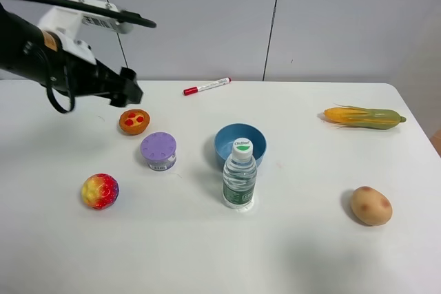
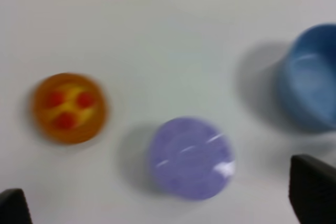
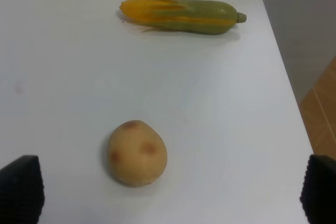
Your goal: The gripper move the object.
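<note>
Exterior high view: the left gripper [image 1: 128, 89] hangs in the air above the far-left part of the table [image 1: 296, 253], just behind the orange cup [image 1: 134, 121], and touches nothing.

The jar [image 1: 159, 151] stands upright on the table, left of centre. Its lavender dotted lid faces up, with the clear body below it. It is squat (wider than tall) and round, so its only axis is vertical and it has no sideways heading. The orange cup sits behind it and to its left, near but apart. The blue bowl [image 1: 224, 137] is to its right, also apart. A water bottle [image 1: 240, 175] stands upright just in front of the bowl. A red-and-yellow ball [image 1: 100, 191] lies in front of the jar and to its left, well apart from it. A red marker [image 1: 206, 86] lies at the far edge. Corn [image 1: 364, 117] and a potato [image 1: 371, 205] are on the right side.

Left wrist view (blurred): the lid is seen as a full circle from above. The two dark fingertips [image 2: 313, 192] sit at opposite corners of the frame, so the jaws are spread wide with nothing between them.

Right wrist view: the right gripper [image 3: 169, 195] also has its jaws spread wide and holds nothing. The potato lies on the table just ahead of it, with the corn farther off.
</note>
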Tool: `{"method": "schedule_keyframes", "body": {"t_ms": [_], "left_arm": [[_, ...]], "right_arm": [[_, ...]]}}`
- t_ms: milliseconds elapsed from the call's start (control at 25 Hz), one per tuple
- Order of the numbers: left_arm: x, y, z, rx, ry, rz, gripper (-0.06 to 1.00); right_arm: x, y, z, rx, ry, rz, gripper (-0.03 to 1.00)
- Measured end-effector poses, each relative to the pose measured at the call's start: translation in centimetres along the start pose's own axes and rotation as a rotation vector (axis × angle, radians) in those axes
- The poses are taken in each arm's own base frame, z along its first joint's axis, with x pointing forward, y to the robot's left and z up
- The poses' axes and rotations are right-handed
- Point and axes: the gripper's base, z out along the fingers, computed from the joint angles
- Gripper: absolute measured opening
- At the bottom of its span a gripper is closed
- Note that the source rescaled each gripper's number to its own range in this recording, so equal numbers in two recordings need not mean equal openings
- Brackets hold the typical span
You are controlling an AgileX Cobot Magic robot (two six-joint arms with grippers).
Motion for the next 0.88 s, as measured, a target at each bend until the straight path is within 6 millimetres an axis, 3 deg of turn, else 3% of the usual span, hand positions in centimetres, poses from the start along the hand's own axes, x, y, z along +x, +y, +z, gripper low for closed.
{"method": "schedule_keyframes", "body": {"t_ms": [240, 440, 680, 880], "left_arm": [[-2.4, 7.1, -4.1, -0.172, 0.026, 0.040, 0.99], [-1.2, 10.2, -8.3, -0.235, -0.007, -0.067, 0.99], [1.8, 8.9, -16.0, -0.277, -0.076, -0.132, 0.99], [6.6, 5.8, -20.2, -0.293, -0.204, -0.183, 0.99]], "right_arm": [[0.0, 0.0, 0.0, 0.000, 0.000, 0.000, 1.00], [0.0, 0.0, 0.0, 0.000, 0.000, 0.000, 1.00], [0.0, 0.0, 0.0, 0.000, 0.000, 0.000, 1.00], [0.0, 0.0, 0.0, 0.000, 0.000, 0.000, 1.00]]}}
